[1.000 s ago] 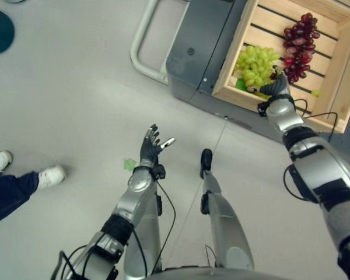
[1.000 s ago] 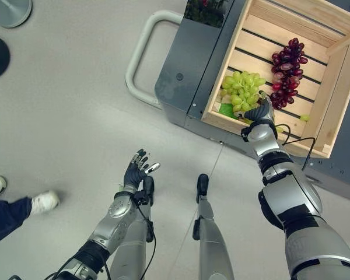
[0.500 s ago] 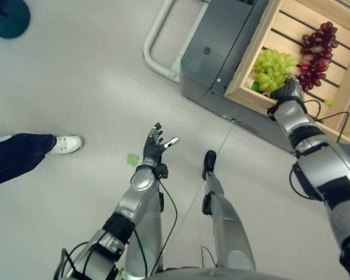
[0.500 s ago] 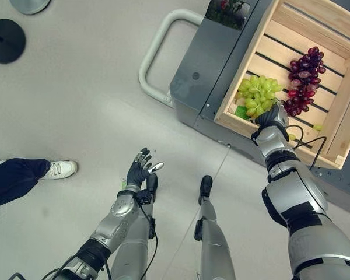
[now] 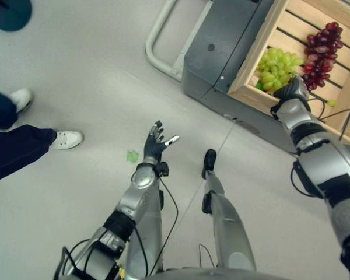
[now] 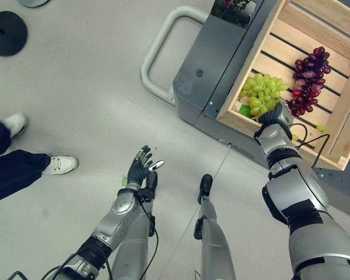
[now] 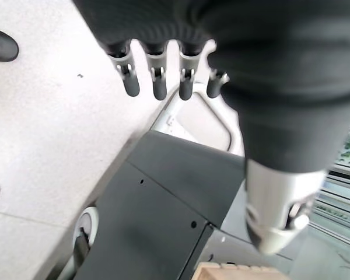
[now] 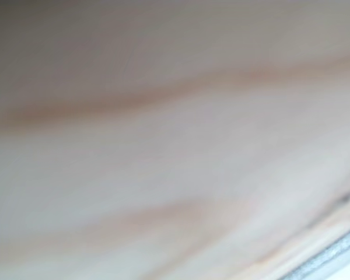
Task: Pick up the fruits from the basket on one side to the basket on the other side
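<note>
The right hand [image 6: 274, 115] sits at the near rim of the wooden crate [image 6: 344, 79], its fingers hidden, so I cannot tell their state. The green grapes [image 6: 261, 92] lie just beyond it, slightly to the robot's left; the red grapes [image 6: 308, 79] run lengthwise further in. The left hand [image 5: 156, 143], fingers spread, hangs over the floor well away, so the right arm is clearly nearer.

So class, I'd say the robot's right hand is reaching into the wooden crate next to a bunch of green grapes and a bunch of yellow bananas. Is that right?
Not quite: there are no bananas. In the right eye view, the right hand reaches into the wooden crate beside the green grapes and a bunch of dark red grapes. The rest stands.
</note>
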Robot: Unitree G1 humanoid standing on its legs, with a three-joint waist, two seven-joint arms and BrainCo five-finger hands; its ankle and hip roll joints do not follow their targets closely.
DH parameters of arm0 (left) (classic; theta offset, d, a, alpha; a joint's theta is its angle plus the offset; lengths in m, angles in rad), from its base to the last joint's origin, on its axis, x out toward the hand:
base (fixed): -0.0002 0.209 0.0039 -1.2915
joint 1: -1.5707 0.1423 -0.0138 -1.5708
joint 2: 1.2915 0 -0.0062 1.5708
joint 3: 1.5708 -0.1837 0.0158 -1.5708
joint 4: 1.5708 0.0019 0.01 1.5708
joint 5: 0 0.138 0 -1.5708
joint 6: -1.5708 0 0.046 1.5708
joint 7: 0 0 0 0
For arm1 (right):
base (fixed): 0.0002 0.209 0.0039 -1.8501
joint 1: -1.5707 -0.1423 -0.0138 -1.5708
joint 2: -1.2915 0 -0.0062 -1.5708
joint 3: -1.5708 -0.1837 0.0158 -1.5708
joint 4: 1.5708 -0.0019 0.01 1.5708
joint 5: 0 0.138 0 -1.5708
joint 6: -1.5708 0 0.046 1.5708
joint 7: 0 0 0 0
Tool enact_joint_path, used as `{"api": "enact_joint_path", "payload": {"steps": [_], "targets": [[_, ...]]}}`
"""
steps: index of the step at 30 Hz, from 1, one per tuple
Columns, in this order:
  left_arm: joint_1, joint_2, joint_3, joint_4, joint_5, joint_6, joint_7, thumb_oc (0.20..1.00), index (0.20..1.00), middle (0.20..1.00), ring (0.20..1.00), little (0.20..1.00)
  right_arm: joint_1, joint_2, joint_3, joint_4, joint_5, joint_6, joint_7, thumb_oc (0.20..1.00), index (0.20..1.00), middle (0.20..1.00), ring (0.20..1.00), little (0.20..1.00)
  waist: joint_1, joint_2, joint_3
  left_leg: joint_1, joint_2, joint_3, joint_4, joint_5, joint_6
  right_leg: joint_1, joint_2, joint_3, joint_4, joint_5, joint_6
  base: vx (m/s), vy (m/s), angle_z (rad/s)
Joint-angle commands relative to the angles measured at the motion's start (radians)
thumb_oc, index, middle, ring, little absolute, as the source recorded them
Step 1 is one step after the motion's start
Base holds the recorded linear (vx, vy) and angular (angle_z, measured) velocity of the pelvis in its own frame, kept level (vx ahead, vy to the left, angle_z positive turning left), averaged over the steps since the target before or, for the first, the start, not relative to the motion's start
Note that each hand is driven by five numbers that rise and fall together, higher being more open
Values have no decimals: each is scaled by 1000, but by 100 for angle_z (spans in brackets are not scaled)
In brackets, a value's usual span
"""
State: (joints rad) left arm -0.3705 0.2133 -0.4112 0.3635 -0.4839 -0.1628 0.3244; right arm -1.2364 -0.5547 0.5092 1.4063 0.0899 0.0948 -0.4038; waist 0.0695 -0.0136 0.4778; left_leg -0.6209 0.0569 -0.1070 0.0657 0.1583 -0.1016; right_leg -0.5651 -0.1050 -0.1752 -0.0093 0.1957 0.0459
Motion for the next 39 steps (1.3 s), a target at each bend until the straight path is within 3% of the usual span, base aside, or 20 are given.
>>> {"api": "enact_joint_path", "payload": {"steps": [1, 9, 33, 39], "targets": [[-43, 13, -56, -114, 21, -42, -2, 1000, 1000, 1000, 1000, 1000, -90, 126, 30, -15, 3, -34, -9, 200, 200, 200, 200, 200, 77, 16, 42, -2, -34, -3, 28, -96, -6, 27, -62, -5, 162, -227, 111, -2, -5, 8], [-43, 11, -65, -121, 23, -45, 1, 1000, 1000, 1000, 1000, 1000, -60, 117, 8, -40, 36, -55, -25, 200, 200, 200, 200, 200, 89, 27, 42, -17, -37, -17, 38, -102, -6, 18, -65, -14, 172, -239, 110, 0, 1, 1], [-44, 16, -56, -98, 17, -46, 26, 1000, 1000, 1000, 1000, 1000, 56, 190, -95, -171, 249, -165, -38, 200, 200, 200, 200, 200, 55, 1, 42, -4, -36, 1, 34, -109, -1, 20, -72, -6, 168, -237, 108, 1, 1, 1], [-34, 28, -18, -104, 36, -43, 42, 1000, 1000, 1000, 1000, 1000, 172, 169, -96, -432, 274, -224, -46, 200, 200, 200, 200, 200, 23, -29, 42, -12, -34, 5, 31, -103, -2, 7, -70, 1, 165, -229, 109, 1, -8, -2]]}}
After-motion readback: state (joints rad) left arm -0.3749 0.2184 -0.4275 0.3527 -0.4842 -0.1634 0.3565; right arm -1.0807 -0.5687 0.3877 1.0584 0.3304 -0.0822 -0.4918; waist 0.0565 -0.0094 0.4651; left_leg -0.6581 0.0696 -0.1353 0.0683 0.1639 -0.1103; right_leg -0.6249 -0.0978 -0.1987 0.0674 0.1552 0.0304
